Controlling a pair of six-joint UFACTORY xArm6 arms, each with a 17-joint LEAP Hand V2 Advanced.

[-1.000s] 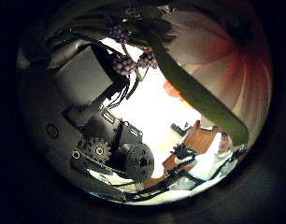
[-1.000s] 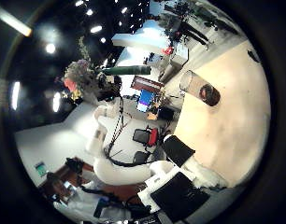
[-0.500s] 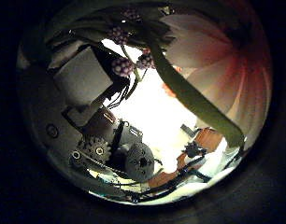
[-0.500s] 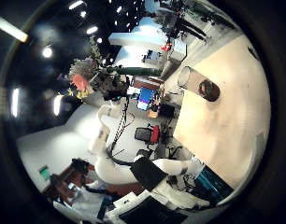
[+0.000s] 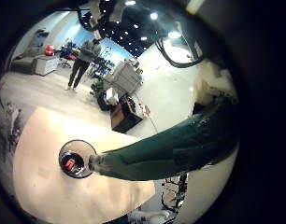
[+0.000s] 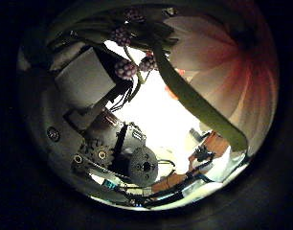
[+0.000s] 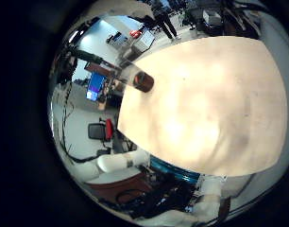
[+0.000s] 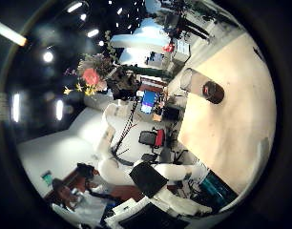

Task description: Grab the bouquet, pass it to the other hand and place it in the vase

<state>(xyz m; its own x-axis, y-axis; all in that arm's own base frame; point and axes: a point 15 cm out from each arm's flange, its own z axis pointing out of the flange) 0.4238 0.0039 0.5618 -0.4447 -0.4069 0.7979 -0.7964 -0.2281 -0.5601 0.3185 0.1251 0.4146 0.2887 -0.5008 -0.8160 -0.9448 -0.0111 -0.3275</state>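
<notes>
My left hand (image 6: 118, 153) is shut on the bouquet (image 6: 214, 67). A large bloom, a long leaf and berry clusters (image 6: 127, 67) fill much of its thumb side view. In the little finger side view the wrapped stem (image 5: 171, 149) reaches out from the palm, its tip pointing at the glass vase (image 5: 76, 159), which stands upright on the light table (image 5: 40, 177) below. From the right thumb side view, the bouquet (image 8: 93, 74) is held high in the air, apart from the vase (image 8: 198, 86). My right hand (image 8: 156, 181) is over the table (image 7: 211, 104), open and holding nothing.
The vase (image 7: 140, 79) stands near one corner of the table. Beyond that edge are a lit monitor (image 8: 148, 99), desks and an office chair (image 7: 99, 130). Wide bare tabletop (image 8: 232, 124) lies beside the vase.
The right palm view has shifted. In it the raised bouquet now appears a little larger. The left hand keeps the same hold on the bouquet.
</notes>
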